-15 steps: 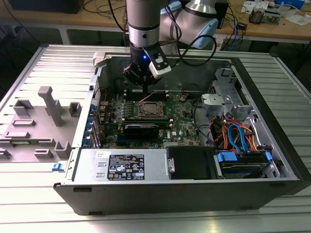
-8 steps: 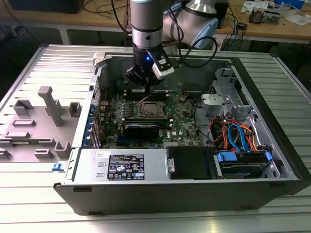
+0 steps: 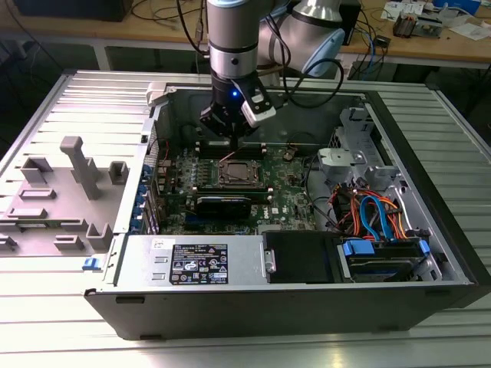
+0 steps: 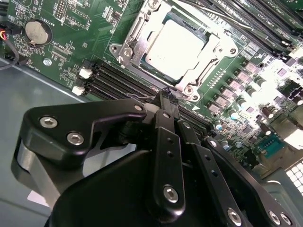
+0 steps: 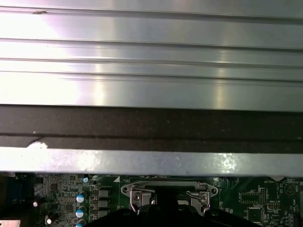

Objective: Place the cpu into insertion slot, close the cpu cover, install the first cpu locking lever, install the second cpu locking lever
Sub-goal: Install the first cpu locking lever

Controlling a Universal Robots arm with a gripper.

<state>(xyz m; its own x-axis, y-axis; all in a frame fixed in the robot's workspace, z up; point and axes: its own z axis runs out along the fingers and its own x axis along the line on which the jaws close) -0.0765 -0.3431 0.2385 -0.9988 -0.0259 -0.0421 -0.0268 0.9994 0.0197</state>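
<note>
silver cpu point(image 4: 176, 45) sits in the insertion slot point(image 4: 119, 51), the cpu cover point(image 4: 218, 47) down over it — we see the gripper point(image 4: 168, 98) closed, tips just beside the slot's rim, over the green board point(image 4: 71, 42).

Tally: one arm point(image 3: 232, 38) and one gripper point(image 3: 230, 126). One open computer case point(image 3: 230, 314) with one green board point(image 3: 288, 203) inside. On the board: one chip point(image 4: 177, 42), one socket point(image 4: 127, 48), one cover frame point(image 4: 218, 45), one coin battery point(image 4: 38, 30) and several white slot clips point(image 4: 85, 72). Beside the case: one grey plastic moulding point(image 3: 73, 192).
</note>
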